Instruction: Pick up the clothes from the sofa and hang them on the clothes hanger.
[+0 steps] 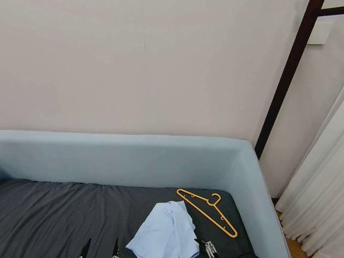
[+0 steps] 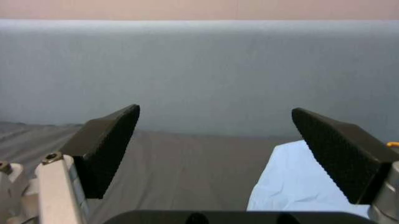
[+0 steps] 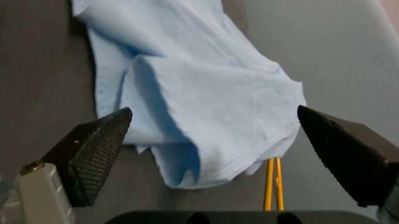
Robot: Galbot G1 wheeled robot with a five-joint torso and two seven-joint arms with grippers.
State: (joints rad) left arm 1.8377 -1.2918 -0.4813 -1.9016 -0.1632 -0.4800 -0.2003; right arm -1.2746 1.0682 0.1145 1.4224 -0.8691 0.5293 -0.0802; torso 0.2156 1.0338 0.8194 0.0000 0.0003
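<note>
A crumpled light blue garment [image 1: 164,231] lies on the sofa's dark grey seat [image 1: 64,215], near the right end. Just to its right rests an orange plastic hanger [image 1: 207,210], flat on the seat. My left gripper [image 1: 100,250] is at the lower edge of the head view, left of the garment, and its fingers [image 2: 100,149] stand open and empty, with the garment [image 2: 293,186] off to one side. My right gripper [image 3: 215,149] hovers open at the garment's right edge, holding nothing. The whole hanger [image 3: 272,184] lies uncovered beside the cloth.
The sofa's light blue backrest [image 1: 123,158] and right armrest [image 1: 263,209] wall in the seat. A dark wooden post [image 1: 285,80] leans against the wall behind, and white curtains [image 1: 320,199] hang at the right. The seat to the left is bare grey fabric.
</note>
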